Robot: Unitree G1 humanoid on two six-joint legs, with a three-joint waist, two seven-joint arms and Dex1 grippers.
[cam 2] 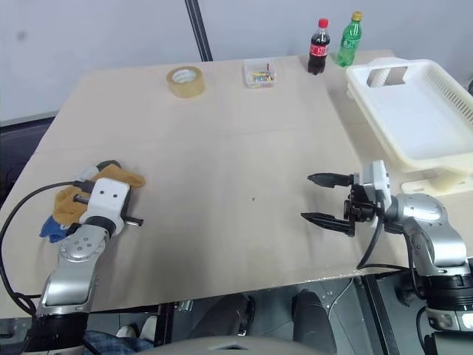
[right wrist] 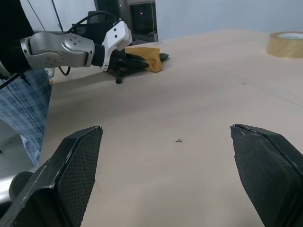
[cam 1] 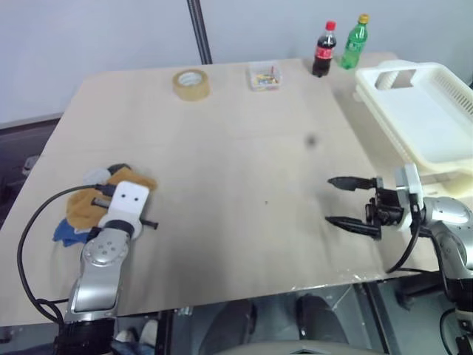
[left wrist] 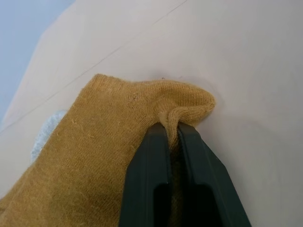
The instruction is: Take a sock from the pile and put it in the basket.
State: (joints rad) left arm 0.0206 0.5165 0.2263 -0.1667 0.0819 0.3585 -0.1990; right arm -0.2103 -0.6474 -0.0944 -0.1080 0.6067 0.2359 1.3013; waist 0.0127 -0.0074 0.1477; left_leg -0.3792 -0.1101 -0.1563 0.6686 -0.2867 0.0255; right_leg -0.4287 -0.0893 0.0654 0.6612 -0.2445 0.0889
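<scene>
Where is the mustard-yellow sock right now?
The mustard-yellow sock lies on the pile at the table's near-left edge, pinched by the left end effector.

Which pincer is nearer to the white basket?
The right pincer, open above the table just in front of the basket. The left pincer, shut on a yellow sock, is far across.

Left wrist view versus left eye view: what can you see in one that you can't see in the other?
The left wrist view alone gives the close-up: the left tool pinching a fold of the mustard-yellow sock. The left eye view alone takes in the white basket, the tape roll, the two bottles, the small clear box and the open right tool. Both show the yellow sock and the tan table.
</scene>
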